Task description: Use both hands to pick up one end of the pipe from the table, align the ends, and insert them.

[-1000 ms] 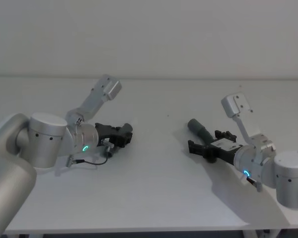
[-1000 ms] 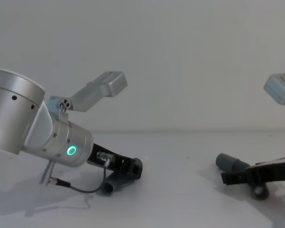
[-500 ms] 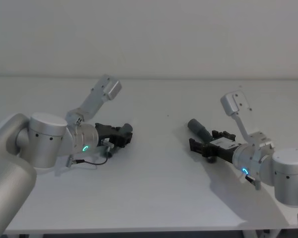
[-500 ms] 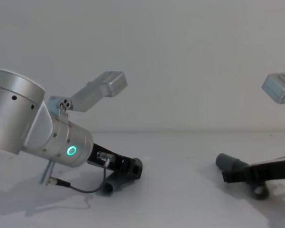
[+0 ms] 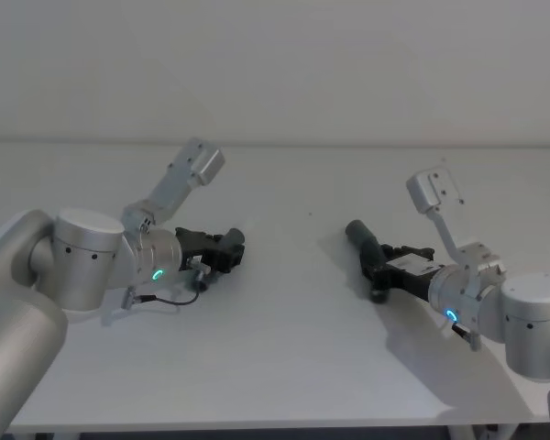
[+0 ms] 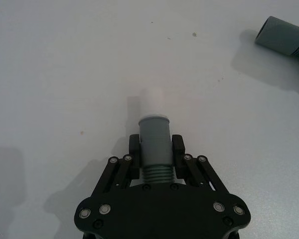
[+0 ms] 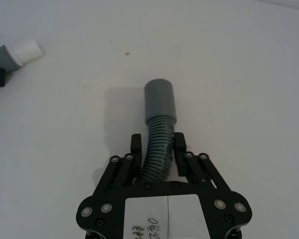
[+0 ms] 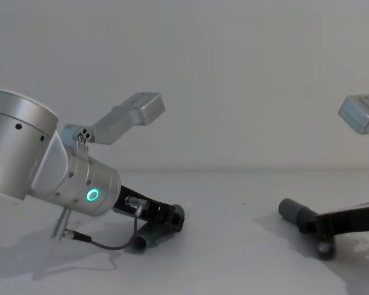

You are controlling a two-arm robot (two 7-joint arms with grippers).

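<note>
White table (image 5: 293, 348), plain pale wall behind. Left gripper (image 6: 156, 149): fingers (image 6: 134, 149) clenched on the white-tipped hose piece (image 6: 154, 132), one on each side where the ribbing meets the smooth grey collar. The white tip (image 6: 152, 102) sticks out past the fingertips toward the middle of that frame. Right gripper (image 7: 157, 144): fingers (image 7: 179, 143) closed against the ribbed body of the cuffed hose piece (image 7: 159, 127), as far as the wrist view shows. The hose curves forward from the grip and its wide cuff (image 7: 160, 99) lies well ahead of the fingertips. Head view: left gripper sits left of centre, right gripper right of centre, with the two pieces well apart and bare table between. Chest view: both pieces look to be resting on the surface, low in the frame. Judgement: the grasp is made on both sides and the lift is not yet begun. The next move calls for raising both pieces, bringing them toward the centre, and turning the wrists until tip and cuff opening face each other on one line before pushing in. Caution: the right grip is far back on a curved, ribbed hose, so the cuff may flex off-axis.
</note>
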